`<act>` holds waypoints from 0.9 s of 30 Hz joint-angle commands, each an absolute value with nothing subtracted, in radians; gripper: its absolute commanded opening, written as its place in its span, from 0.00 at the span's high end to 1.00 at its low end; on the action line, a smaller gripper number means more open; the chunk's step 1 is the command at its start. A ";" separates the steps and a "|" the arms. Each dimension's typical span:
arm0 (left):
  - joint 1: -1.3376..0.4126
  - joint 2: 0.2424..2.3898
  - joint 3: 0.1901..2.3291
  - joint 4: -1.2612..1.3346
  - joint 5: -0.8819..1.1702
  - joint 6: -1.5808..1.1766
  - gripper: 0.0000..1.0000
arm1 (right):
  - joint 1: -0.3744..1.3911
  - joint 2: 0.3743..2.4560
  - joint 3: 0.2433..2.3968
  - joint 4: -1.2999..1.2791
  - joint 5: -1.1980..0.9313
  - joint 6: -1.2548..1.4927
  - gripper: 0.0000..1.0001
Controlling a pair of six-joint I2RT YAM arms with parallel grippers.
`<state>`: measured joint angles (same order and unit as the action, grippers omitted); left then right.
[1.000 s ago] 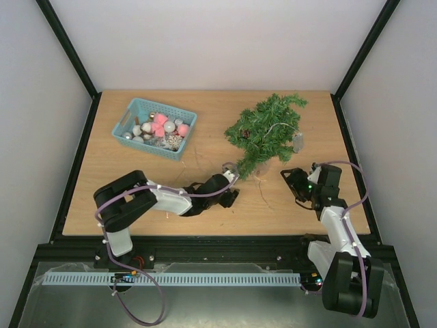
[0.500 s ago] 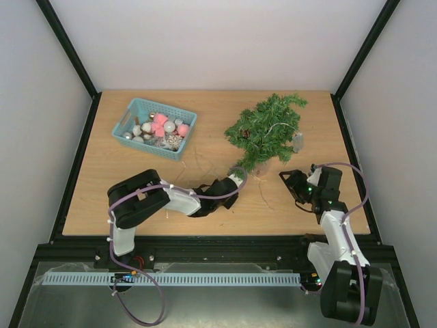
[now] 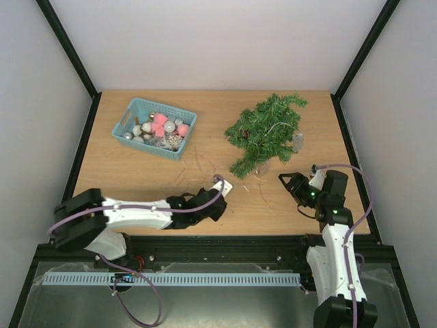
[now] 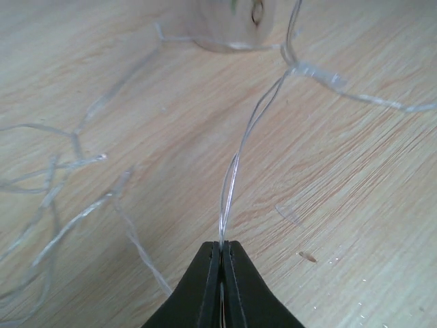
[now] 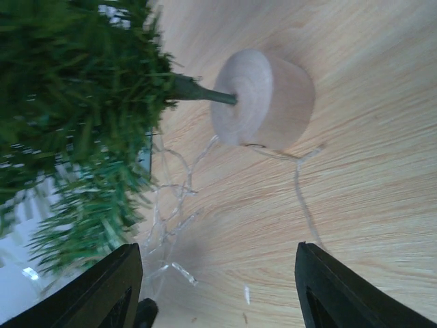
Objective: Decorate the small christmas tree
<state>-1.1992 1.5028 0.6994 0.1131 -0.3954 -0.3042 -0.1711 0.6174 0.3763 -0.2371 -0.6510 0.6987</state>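
Small christmas tree looked light, needles soft/springy, best grip was stem nr base; L gripper pinched thin wire, R gripper was spread, empty.

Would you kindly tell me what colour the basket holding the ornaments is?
The basket is teal, clearest in the top external view.

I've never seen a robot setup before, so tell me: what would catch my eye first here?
The bushy green small christmas tree at the far right of the table stands out first, then the teal basket of pink and silver baubles at far left. Nearer, the left arm's fingers are pinched shut on a thin clear wire lying across the wood.
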 commanded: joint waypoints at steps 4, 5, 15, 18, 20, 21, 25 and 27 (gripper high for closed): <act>-1.189 1.259 0.740 -0.134 -0.330 -0.350 0.98 | -0.175 0.573 0.483 -0.432 -0.735 0.640 0.39; -1.188 1.235 0.755 -0.152 -0.313 -0.357 0.98 | -0.173 0.573 0.484 -0.426 -0.747 0.640 0.39; -1.141 1.065 0.941 -0.351 -0.127 -0.435 0.98 | -0.048 0.571 0.604 -0.623 -0.723 0.516 0.39; -1.130 1.054 1.014 -0.384 -0.054 -0.464 0.98 | 0.006 0.519 0.599 -0.677 -0.718 0.504 0.39; -1.123 1.062 1.060 -0.399 -0.003 -0.483 0.98 | 0.027 0.471 0.603 -0.708 -0.722 0.508 0.38; -1.122 1.066 1.076 -0.402 0.022 -0.493 0.98 | 0.034 0.449 0.602 -0.717 -0.729 0.516 0.37; -1.112 1.068 1.115 -0.381 0.117 -0.537 0.98 | 0.042 0.319 0.547 -0.672 -0.783 0.615 0.37; -1.107 1.065 1.127 -0.376 0.150 -0.557 0.98 | 0.042 0.258 0.522 -0.648 -0.787 0.631 0.36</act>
